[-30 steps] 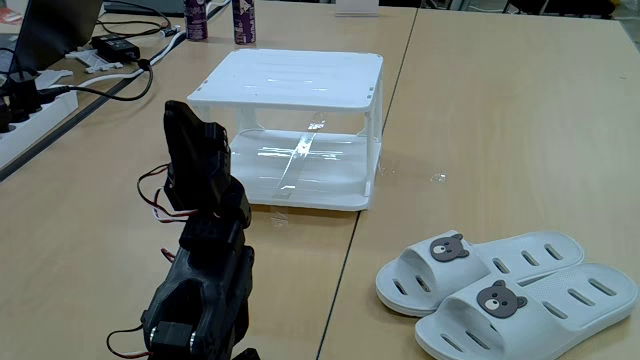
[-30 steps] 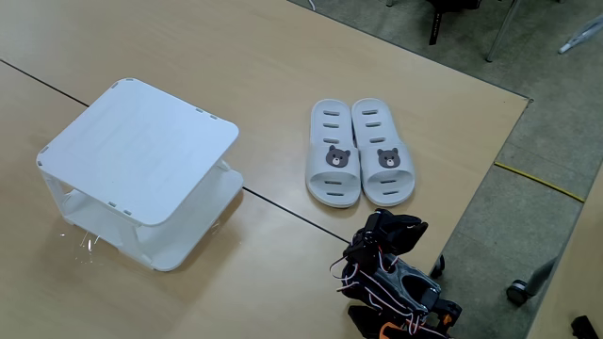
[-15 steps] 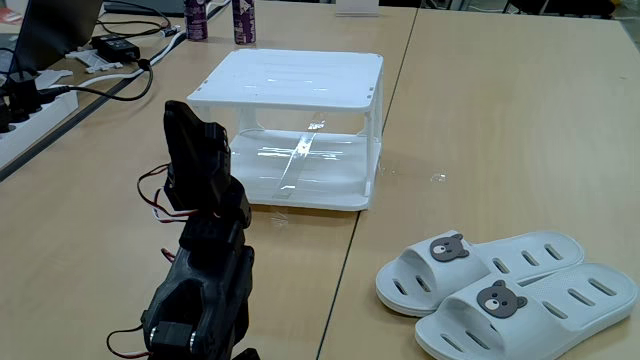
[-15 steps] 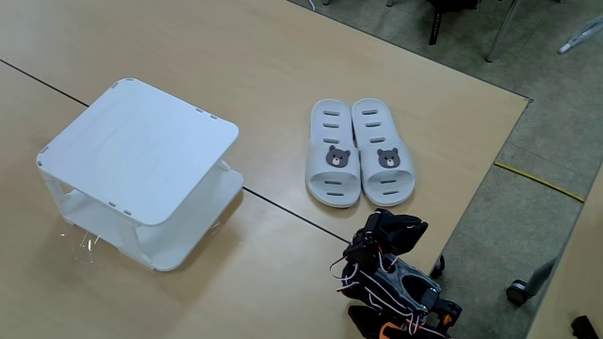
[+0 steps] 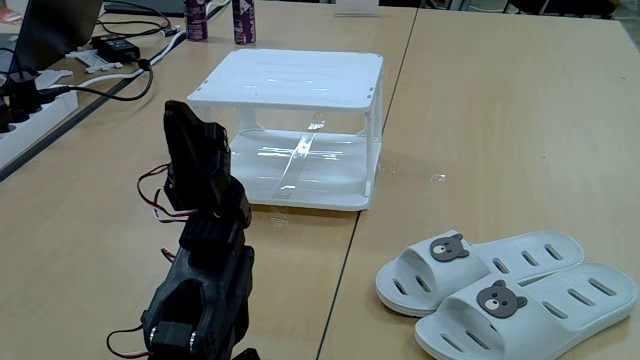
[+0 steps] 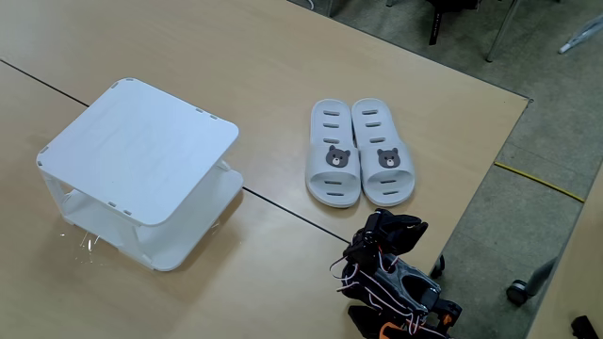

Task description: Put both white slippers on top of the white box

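Nothing has moved since the earlier pictures. We see the two white slippers [image 6: 360, 167] lying side by side, touching, near the table's [image 6: 283, 66] far right edge in a fixed view. They look like smooth rubber, with slots on top and a little bear face on each. We can read no words anywhere. The white box [image 6: 139, 148] is square, shiny plastic with thin legs, well apart from them. The black arm [image 5: 200, 260] is folded up; its claw is shut and empty.
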You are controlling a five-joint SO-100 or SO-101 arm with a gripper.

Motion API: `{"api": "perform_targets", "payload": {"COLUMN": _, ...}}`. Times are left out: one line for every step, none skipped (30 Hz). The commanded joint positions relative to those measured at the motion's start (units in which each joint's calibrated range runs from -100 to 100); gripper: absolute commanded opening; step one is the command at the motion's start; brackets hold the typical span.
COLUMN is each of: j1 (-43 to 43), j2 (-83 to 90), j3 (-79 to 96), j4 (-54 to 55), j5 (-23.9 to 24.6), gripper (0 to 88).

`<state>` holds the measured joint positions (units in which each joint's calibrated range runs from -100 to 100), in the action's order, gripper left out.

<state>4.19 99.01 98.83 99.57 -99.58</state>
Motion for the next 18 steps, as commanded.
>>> {"api": "perform_targets", "payload": {"j1": 0.1, "j2": -0.2, "j3": -0.1, "j4": 0.1, "j5": -0.4, "gripper": 0.8}}
{"api": "perform_targets", "payload": {"j1": 0.1, "j2": -0.2, "j3": -0.1, "j4": 0.1, "j5": -0.4, "gripper": 0.8}}
{"api": "perform_targets", "payload": {"j1": 0.1, "j2": -0.2, "j3": -0.1, "j4": 0.1, "j5": -0.4, "gripper": 0.8}}
{"api": "perform_targets", "payload": {"j1": 0.1, "j2": -0.2, "j3": -0.1, "j4": 0.1, "j5": -0.4, "gripper": 0.8}}
{"api": "perform_targets", "payload": {"j1": 0.1, "j2": -0.2, "j3": -0.1, "j4": 0.1, "j5": -0.4, "gripper": 0.8}}
{"api": "perform_targets", "payload": {"j1": 0.2, "j2": -0.2, "j3": -0.1, "j4": 0.1, "j5": -0.4, "gripper": 0.8}}
{"api": "perform_targets", "payload": {"j1": 0.5, "j2": -0.2, "j3": -0.1, "j4": 0.1, "j5": -0.4, "gripper": 0.8}}
{"api": "perform_targets", "payload": {"j1": 0.7, "j2": -0.4, "j3": -0.1, "j4": 0.1, "j5": -0.4, "gripper": 0.8}}
{"api": "perform_targets", "payload": {"j1": 0.6, "j2": -0.4, "j3": 0.0, "j4": 0.1, "j5": -0.4, "gripper": 0.8}}
{"api": "perform_targets", "payload": {"j1": 0.3, "j2": -0.6, "j3": 0.1, "j4": 0.1, "j5": -0.4, "gripper": 0.8}}
{"api": "perform_targets", "payload": {"j1": 0.3, "j2": -1.5, "j3": 0.1, "j4": 0.0, "j5": -0.4, "gripper": 0.8}}
{"api": "perform_targets", "payload": {"j1": 0.4, "j2": -4.0, "j3": 0.1, "j4": 0.0, "j5": -0.4, "gripper": 0.8}}
{"api": "perform_targets", "payload": {"j1": 0.5, "j2": -9.9, "j3": 0.1, "j4": 0.0, "j5": -0.4, "gripper": 0.8}}
{"api": "perform_targets", "payload": {"j1": 0.3, "j2": -16.0, "j3": 0.1, "j4": 0.0, "j5": -0.4, "gripper": 0.8}}
{"api": "perform_targets", "payload": {"j1": 0.1, "j2": -22.7, "j3": 0.1, "j4": 0.0, "j5": -0.4, "gripper": 0.8}}
{"api": "perform_targets", "payload": {"j1": 0.0, "j2": -29.6, "j3": 0.1, "j4": 0.0, "j5": -0.4, "gripper": 0.8}}
{"api": "perform_targets", "payload": {"j1": 0.0, "j2": -36.5, "j3": 0.1, "j4": 0.0, "j5": -0.4, "gripper": 0.8}}
{"api": "perform_targets", "payload": {"j1": 0.0, "j2": -42.9, "j3": 0.1, "j4": 0.0, "j5": -0.4, "gripper": 0.8}}
